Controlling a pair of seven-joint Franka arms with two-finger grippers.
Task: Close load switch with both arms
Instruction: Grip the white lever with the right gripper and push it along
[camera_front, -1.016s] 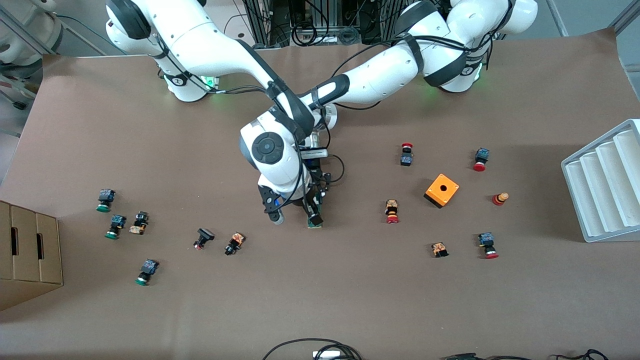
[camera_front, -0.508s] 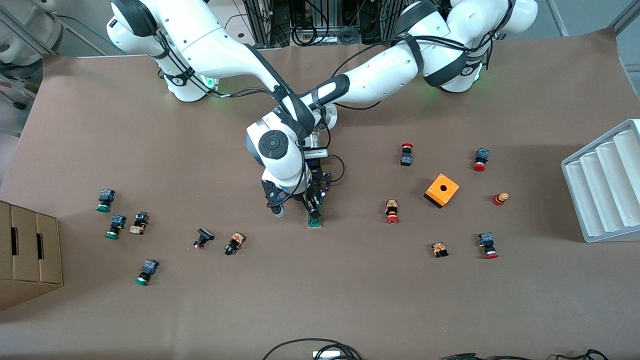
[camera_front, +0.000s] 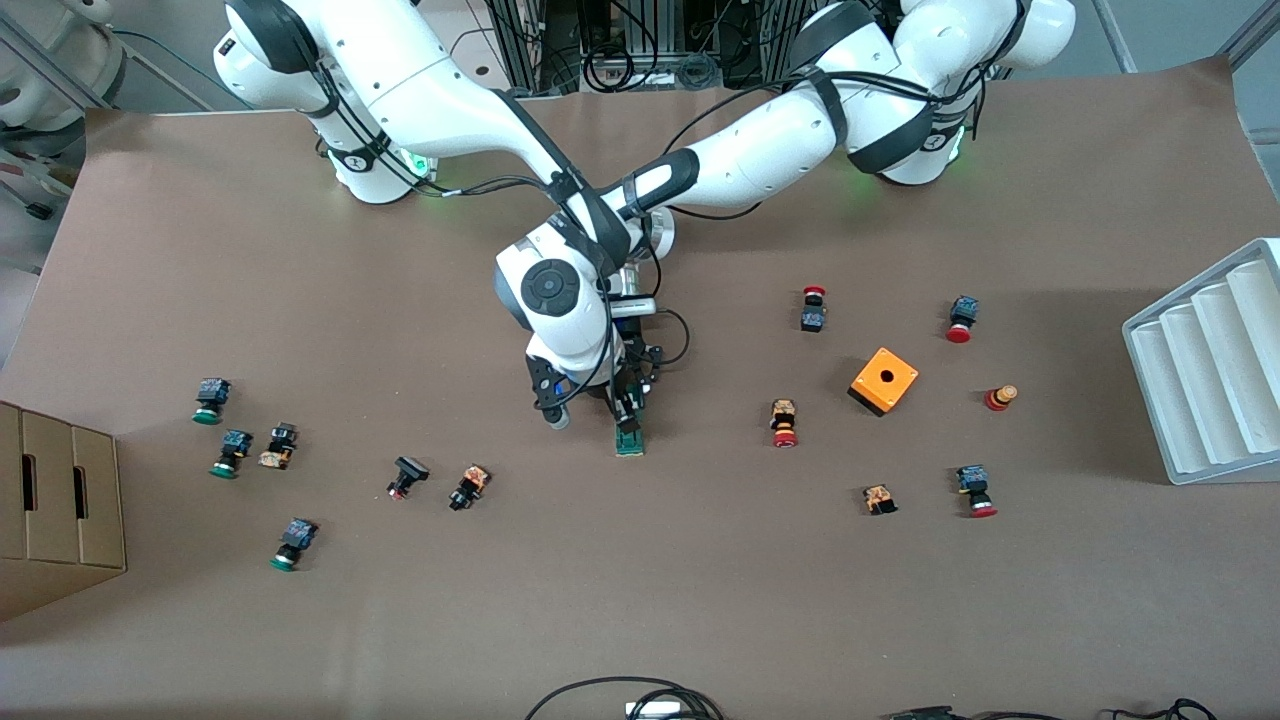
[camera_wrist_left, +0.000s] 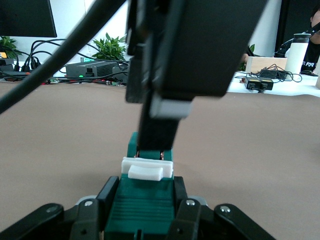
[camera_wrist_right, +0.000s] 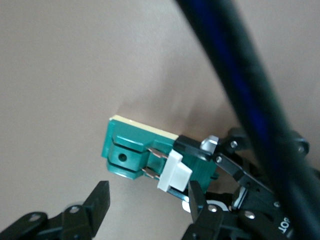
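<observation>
Both arms meet at mid-table over the load switch (camera_front: 629, 441), a narrow green plastic block with a white slider.

Matte brown paper covers the table (camera_front: 640, 600). The switch lies flat near the table's middle. The left gripper (camera_wrist_left: 145, 220) has its black fingers clamped on the switch's ribbed green body at the end farther from the front camera. The right gripper (camera_wrist_right: 147, 202) hangs just above the switch, fingers spread partway, holding nothing; one fingertip is close beside the white slider (camera_wrist_right: 175, 170), contact unclear. The white right arm (camera_front: 560, 300) hides much of both grippers in the front view. Small red- and green-capped push buttons lie scattered around; an orange box (camera_front: 883, 380) with a hole sits toward the left arm's end.
</observation>
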